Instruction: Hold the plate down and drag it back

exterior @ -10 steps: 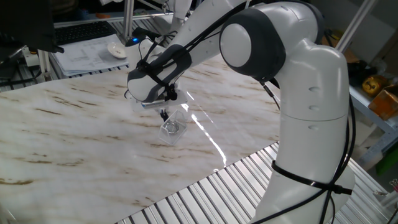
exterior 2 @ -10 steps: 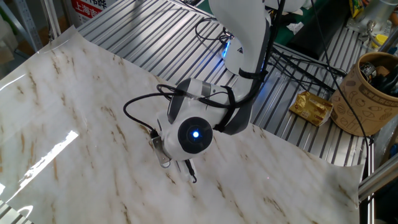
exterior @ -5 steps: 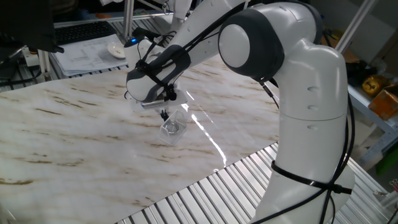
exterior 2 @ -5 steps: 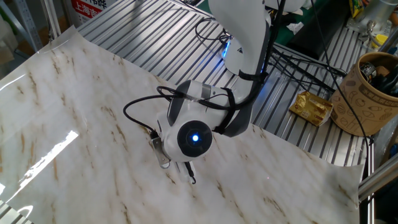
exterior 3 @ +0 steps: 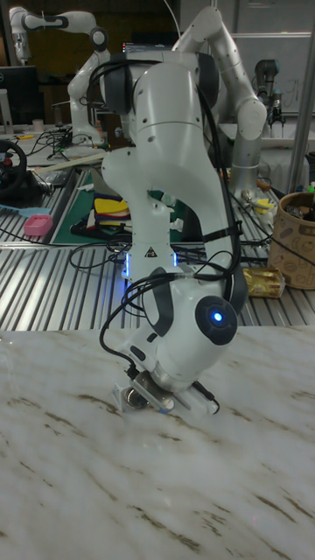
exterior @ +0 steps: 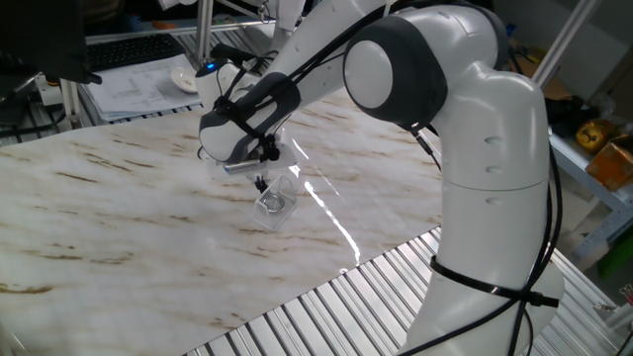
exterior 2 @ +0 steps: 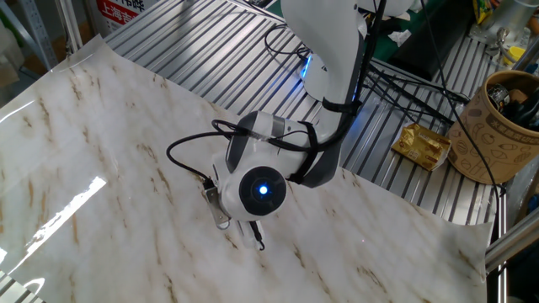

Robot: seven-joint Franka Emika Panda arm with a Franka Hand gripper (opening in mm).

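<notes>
Arm shifted slightly left, gripper state unclear over plate; open marble table all round

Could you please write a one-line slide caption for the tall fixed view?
Franka arm bends low over the marble-patterned table, its gripper down at the surface; the plate is just left of the gripper here.
</notes>
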